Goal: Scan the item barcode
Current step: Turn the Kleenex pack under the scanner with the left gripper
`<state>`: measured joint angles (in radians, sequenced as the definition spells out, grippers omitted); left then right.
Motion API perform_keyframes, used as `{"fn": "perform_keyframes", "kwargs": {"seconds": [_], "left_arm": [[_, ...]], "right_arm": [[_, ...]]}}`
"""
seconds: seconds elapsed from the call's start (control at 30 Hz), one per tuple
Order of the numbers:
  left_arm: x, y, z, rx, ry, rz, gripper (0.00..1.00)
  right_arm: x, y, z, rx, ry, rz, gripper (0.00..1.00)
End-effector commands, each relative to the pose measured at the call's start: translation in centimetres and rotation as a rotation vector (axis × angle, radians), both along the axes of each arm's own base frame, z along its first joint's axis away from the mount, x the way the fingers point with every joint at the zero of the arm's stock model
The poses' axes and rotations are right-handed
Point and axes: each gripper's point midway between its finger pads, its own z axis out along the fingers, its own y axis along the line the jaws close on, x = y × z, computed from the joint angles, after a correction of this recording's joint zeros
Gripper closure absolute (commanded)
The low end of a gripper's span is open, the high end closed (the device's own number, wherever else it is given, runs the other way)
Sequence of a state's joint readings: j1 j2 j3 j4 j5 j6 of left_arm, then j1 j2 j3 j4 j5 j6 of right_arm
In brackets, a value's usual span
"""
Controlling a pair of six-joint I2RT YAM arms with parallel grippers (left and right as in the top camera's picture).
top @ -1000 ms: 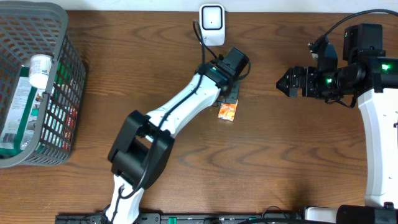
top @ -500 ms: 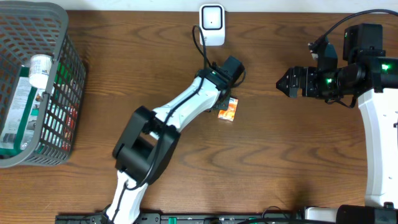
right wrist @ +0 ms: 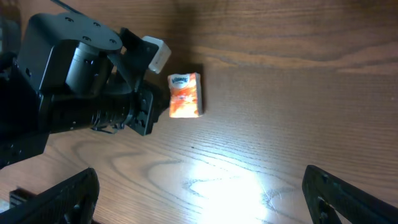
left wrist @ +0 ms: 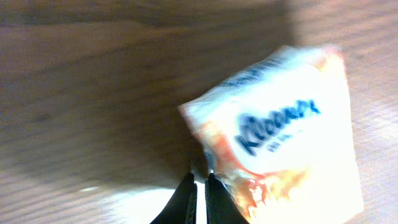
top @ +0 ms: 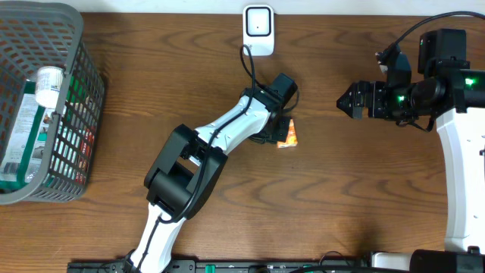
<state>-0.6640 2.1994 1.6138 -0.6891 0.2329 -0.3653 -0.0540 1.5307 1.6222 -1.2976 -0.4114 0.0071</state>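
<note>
Since this small pack (top: 288, 134) is a stiff cardboard box, I'm treating it as very light, firm and a bit slick. It isn't fragile, but it is likely going to swing from any thin hold. I'm judging the best hold to be across the body, where the card gives some stiffness, not a corner, which could slide out. No barcode is showing in any view, so I can't tell which face carries it.

Left fingers (left wrist: 186, 202) are sitting all but closed, only a sliver between them. In the left wrist view they are looking to be right at the pack's left edge. The pack is to their right, printed face toward the camera. That view is blurred, so I can't tell if they are gripping the pack. Shadow on the wood beside the pack is suggesting at least its lower edge is touching the tabletop (top: 364, 197), but I can't tell if it is lying flat.

Overhead, the pack is sitting mid-tabletop, below the white scanner (top: 258, 29) and well apart from it, and far from the basket (top: 89, 98). Right fingers (right wrist: 62, 196) are standing wide apart, holding nothing, well off to the pack's side.
</note>
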Motion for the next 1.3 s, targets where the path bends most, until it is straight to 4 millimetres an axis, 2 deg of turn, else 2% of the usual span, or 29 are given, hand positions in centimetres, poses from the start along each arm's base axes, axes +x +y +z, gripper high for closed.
{"fn": "perform_keyframes", "kwargs": {"seconds": [0.0, 0.17, 0.3, 0.43, 0.7, 0.83, 1.0, 1.1, 1.2, 1.27], "left_arm": [[-1.1, -1.4, 0.1, -0.078, 0.062, -0.012, 0.93], [-0.7, -1.8, 0.2, -0.094, 0.042, -0.015, 0.92], [0.2, -3.1, 0.6, -0.126, -0.021, -0.049, 0.92], [0.9, -3.5, 0.6, -0.099, -0.09, -0.052, 0.92], [-0.4, -6.0, 1.0, -0.128, -0.113, -0.107, 0.92], [0.0, -6.8, 1.3, -0.155, -0.144, -0.114, 0.92], [1.7, -5.6, 1.3, -0.11, -0.194, -0.075, 0.92], [2.0, -5.1, 1.9, -0.108, -0.198, -0.066, 0.93], [2.9, -4.6, 4.0, -0.116, -0.251, -0.073, 0.92], [4.2, -3.6, 5.9, -0.095, -0.316, -0.037, 0.92]], "right_arm": [[0.2, 0.1, 0.6, 0.006, -0.015, -0.002, 0.01], [0.2, 0.1, 0.6, 0.005, -0.015, -0.002, 0.01], [0.2, 0.1, 0.6, 0.006, -0.015, -0.002, 0.01], [0.2, 0.1, 0.6, 0.006, -0.015, -0.002, 0.01], [0.2, 0.1, 0.6, 0.006, -0.015, -0.002, 0.01], [0.2, 0.1, 0.6, 0.006, -0.015, -0.002, 0.01], [0.2, 0.1, 0.6, 0.006, -0.015, -0.002, 0.01], [0.2, 0.1, 0.6, 0.006, -0.015, -0.002, 0.01], [0.2, 0.1, 0.6, 0.006, -0.015, -0.002, 0.01], [0.2, 0.1, 0.6, 0.006, -0.015, -0.002, 0.01]]}}
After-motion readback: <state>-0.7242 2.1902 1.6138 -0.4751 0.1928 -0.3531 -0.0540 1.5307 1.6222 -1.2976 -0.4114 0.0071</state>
